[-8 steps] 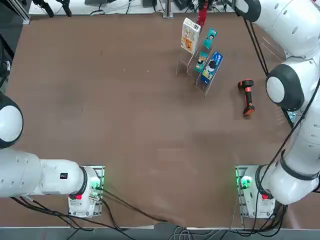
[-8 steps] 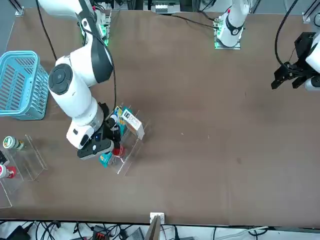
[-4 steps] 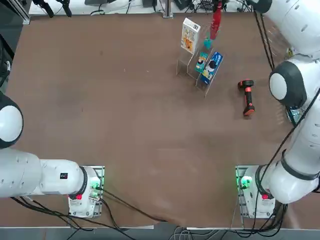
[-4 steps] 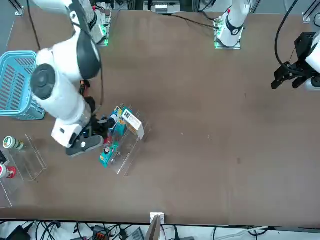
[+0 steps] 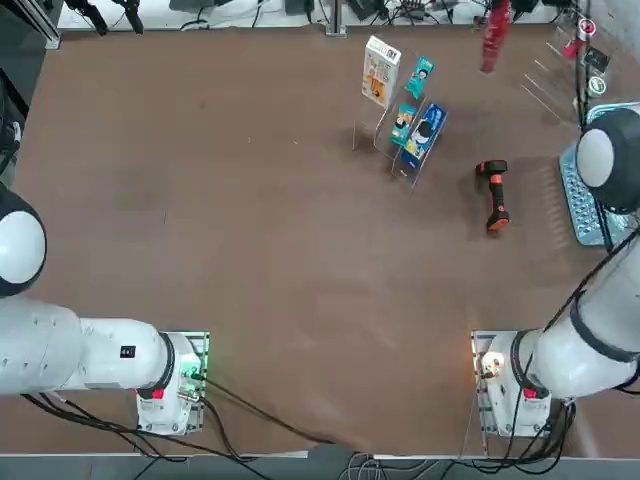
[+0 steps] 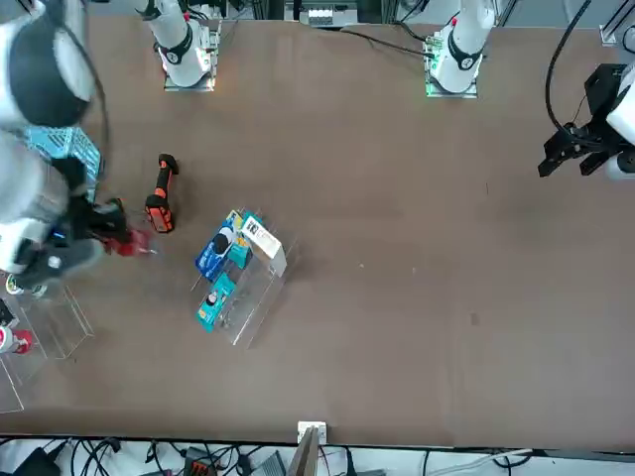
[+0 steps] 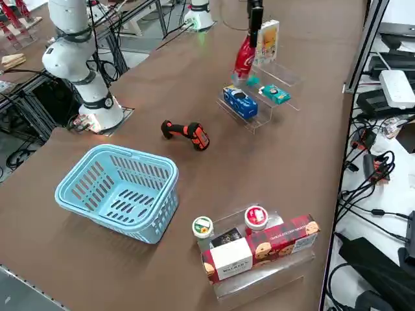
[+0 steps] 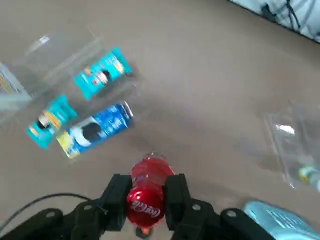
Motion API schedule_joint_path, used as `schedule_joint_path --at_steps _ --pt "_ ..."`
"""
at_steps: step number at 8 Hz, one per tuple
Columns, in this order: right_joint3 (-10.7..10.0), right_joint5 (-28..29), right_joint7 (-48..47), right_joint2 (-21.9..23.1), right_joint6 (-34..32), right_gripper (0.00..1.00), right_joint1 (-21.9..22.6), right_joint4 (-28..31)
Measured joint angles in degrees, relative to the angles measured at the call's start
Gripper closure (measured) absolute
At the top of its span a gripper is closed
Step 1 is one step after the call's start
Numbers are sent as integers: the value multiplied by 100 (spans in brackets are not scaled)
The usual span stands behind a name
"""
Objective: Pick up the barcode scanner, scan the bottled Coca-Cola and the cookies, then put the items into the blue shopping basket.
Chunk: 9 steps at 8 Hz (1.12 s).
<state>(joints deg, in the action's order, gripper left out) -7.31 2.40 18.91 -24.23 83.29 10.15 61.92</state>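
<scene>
You have the counter [image 5: 250, 260] as your whole working field, with the blue shopping basket [image 7: 123, 224] standing on it. The clear stand [image 5: 371, 133] carries the cookies [image 5: 381, 72], an upright white box. It looks light and its card walls would probably dent, so pinch it softly across its thin sides, near mid-height. The blue packet [image 5: 424, 135] and teal packets [image 5: 403, 124] sit close by, so go in with care.

The bottled Coca-Cola [image 8: 147, 192] is up off the counter, neck upward, and your right fingers [image 8: 120, 200] are clamped on its upper part from both sides. Expect it to be the heavier item if full, stiff and rather slippery — a grip this high lets the base swing, so turn gently and lower it base first. If it has been scanned, the basket is its next stop; these views cannot tell you that.

The barcode scanner [image 7: 187, 131] lies on its side on the counter, between stand and basket and touching neither. It should feel rigid and moderately light; take it round the black handle — the orange-trimmed head would make it tip
</scene>
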Motion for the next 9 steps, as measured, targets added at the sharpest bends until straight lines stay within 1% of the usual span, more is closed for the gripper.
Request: schedule_joint_path --at_steps 1,2,3,6,7,8,9 --pt "-15 -87 398 328 -37 60 -323 373" --pt "-29 -206 835 711 0 60 -685 892" --pt "-38 -266 1328 1129 186 60 -1074 1519" --pt "-58 -322 2912 2468 1373 60 -2325 3688" --pt "-60 -327 3418 2773 1713 60 -2725 4235" --pt "-59 -328 3962 2952 2105 60 -3141 4684" --pt "-60 -324 4502 3007 2586 60 -3566 5073"
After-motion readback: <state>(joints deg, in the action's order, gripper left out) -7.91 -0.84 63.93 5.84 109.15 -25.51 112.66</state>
